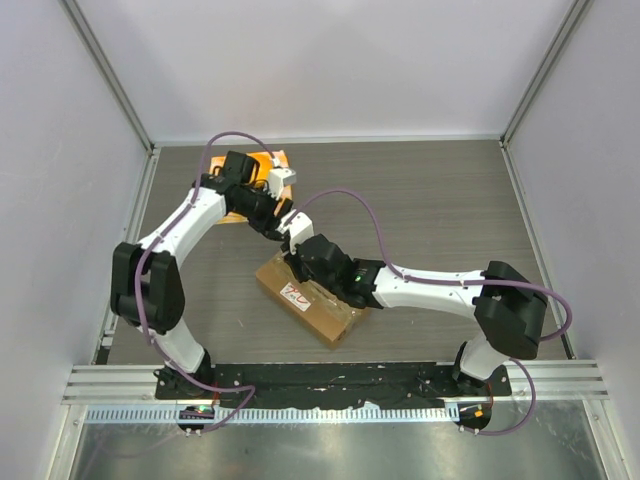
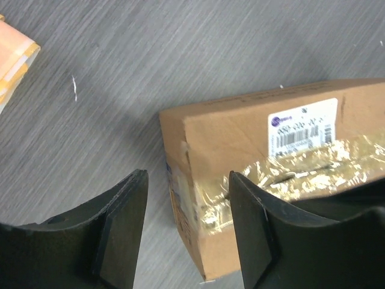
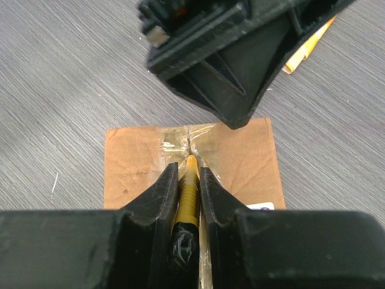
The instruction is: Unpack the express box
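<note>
Express box (image 1: 322,315), centre frame, seam taped.
Our right gripper (image 3: 189,174) pinches a yellow tool (image 3: 189,194); our left gripper (image 2: 187,179) stands apart, empty.

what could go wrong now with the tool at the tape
1. The left gripper is open, not holding the box, so it may slide when the tool pushes on the tape.
2. The left gripper hangs close ahead of the tip; the two could collide.
3. The thin tool may twist in the right gripper.
</note>
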{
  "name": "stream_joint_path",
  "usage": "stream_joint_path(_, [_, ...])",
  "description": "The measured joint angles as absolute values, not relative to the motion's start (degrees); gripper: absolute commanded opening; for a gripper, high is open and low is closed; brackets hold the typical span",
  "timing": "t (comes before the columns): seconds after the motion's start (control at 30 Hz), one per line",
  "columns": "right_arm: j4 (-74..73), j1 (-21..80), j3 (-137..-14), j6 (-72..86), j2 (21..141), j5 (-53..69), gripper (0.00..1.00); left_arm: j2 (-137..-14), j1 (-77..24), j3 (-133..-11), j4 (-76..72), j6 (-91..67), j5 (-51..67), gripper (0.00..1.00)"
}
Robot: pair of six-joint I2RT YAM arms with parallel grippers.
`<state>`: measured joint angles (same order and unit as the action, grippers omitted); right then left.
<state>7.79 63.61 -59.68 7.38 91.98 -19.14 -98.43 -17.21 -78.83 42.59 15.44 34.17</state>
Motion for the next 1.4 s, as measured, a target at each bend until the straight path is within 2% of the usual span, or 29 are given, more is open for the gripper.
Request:
stream_joint_path(0.13, [8.0,63.6,-59.5,7.4,91.9,-19.1,0.01,-93.8,-17.0,-76.1,44.7,15.9,34.9,0.59])
stream_joint_path(0.33, [7.9,63.6,-59.4,7.2,91.6,-18.9,0.01,-92.0,-16.9,-67.7,46.3,17.3,35.1,0.43])
stream_joint_path(0.5, [7.4,63.6,-59.4,7.2,91.3,-18.1,0.01,-91.4,-16.6,-65.1,45.2,18.3,35.3,0.36])
stream_joint_path(0.6, [7.1,63.6,-59.3,7.2,91.0,-17.9,0.01,-91.0,-16.6,-64.5,44.6,18.2,35.4,0.27])
stream_joint_path(0.73, [6.2,63.6,-59.2,7.2,90.5,-17.6,0.01,-91.0,-16.7,-64.3,44.3,17.2,35.6,0.09])
stream_joint_path(0.83, [5.3,63.6,-59.0,7.2,89.8,-17.4,0.01,-91.0,-17.1,-64.0,43.7,16.3,35.5,0.04])
stream_joint_path(0.93, [4.3,63.6,-58.3,7.3,88.5,-17.3,0.01,-90.7,-17.9,-63.4,42.7,15.1,35.5,0.00])
stream_joint_path(1.4, [-1.0,63.8,-55.0,9.5,82.3,-17.1,0.01,-90.2,-21.5,-62.9,40.5,8.2,31.0,0.00])
